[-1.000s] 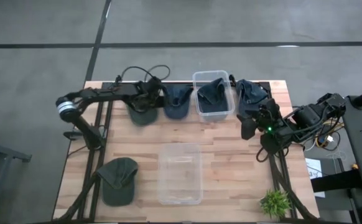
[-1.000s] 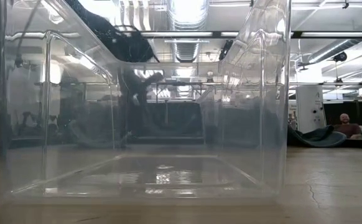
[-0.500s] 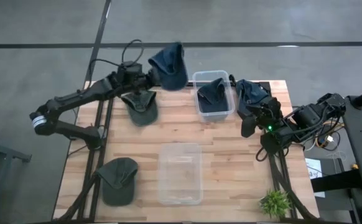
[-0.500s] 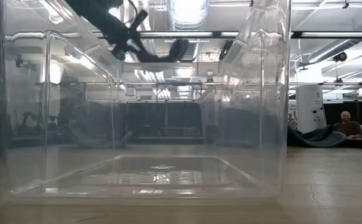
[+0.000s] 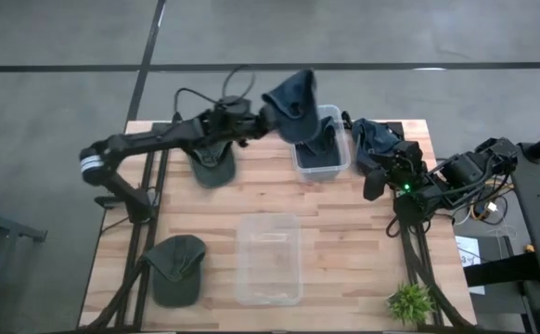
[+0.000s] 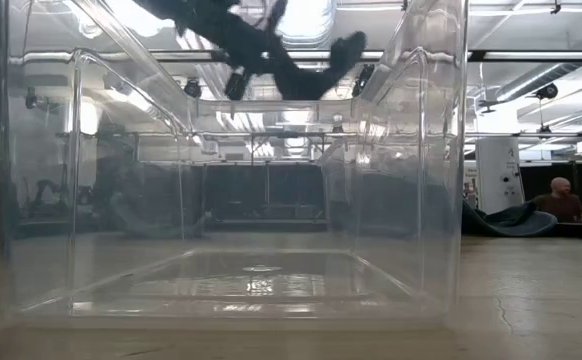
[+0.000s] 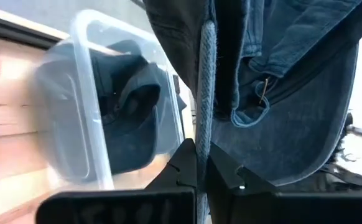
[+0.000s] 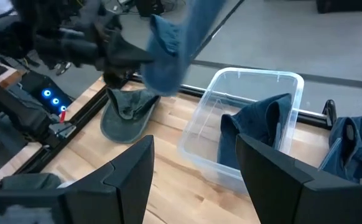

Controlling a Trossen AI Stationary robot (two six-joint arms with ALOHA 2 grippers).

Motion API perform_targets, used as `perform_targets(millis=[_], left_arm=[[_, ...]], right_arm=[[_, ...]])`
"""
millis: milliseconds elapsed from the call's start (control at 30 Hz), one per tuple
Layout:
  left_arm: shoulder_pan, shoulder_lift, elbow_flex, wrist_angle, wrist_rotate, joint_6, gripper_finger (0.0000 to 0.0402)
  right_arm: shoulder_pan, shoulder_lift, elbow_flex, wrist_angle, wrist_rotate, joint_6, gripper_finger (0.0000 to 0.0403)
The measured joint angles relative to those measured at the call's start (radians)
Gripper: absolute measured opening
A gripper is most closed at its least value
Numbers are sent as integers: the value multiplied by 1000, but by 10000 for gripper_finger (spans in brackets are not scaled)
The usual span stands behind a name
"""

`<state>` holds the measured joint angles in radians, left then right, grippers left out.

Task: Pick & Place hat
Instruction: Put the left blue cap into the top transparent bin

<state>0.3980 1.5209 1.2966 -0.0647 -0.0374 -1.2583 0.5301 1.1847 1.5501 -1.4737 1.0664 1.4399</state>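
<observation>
My left gripper (image 5: 259, 119) is shut on a blue denim hat (image 5: 293, 96), which it holds in the air beside the small clear bin (image 5: 342, 160) at the table's far edge. A second blue hat (image 8: 262, 134) lies inside that bin. In the low view the arm and the held hat (image 6: 311, 62) show high above the table. One green hat (image 5: 212, 167) lies on the table under the left arm, and another green hat (image 5: 177, 269) lies at the near left. My right gripper (image 5: 374, 181) waits open to the right of the small bin. My left gripper pinches a stitched edge of the denim hat (image 7: 206, 93) between its two fingers (image 7: 184, 167). It reaches in roughly level from the table's left. The hat is lifted clear of the table, and its crown stands out beyond the fingers.
A large clear bin (image 5: 270, 260) stands at the near centre and fills the low view (image 6: 31, 200). A further blue hat (image 5: 374, 137) lies at the far right corner. A small plant (image 5: 409, 301) sits at the near right edge. A person (image 6: 559, 200) sits far behind the table.
My left gripper has lifted the blue denim hat off the table at the far edge, raised it clear, then carried it to the right toward the small bin. The green hat beneath it has stayed put.
</observation>
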Motion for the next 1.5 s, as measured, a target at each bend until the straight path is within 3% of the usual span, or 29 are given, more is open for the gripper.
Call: perform_targets(millis=[433, 567, 700, 1100, 1500], left_arm=[[-22, 394, 388, -66, 29, -15, 7], [-24, 452, 506, -277, 40, 32, 7], [-27, 459, 588, -499, -25, 72, 7], [-50, 459, 587, -583, -57, 28, 10], [-64, 463, 535, -458, 2, 19, 70]], right_arm=[[0, 2, 0, 9, 10, -8, 219], [0, 2, 0, 14, 9, -8, 219], [0, 2, 1, 16, 7, -16, 219], [0, 3, 1, 23, 5, -86, 219], [3, 5, 1, 26, -25, -108, 219]])
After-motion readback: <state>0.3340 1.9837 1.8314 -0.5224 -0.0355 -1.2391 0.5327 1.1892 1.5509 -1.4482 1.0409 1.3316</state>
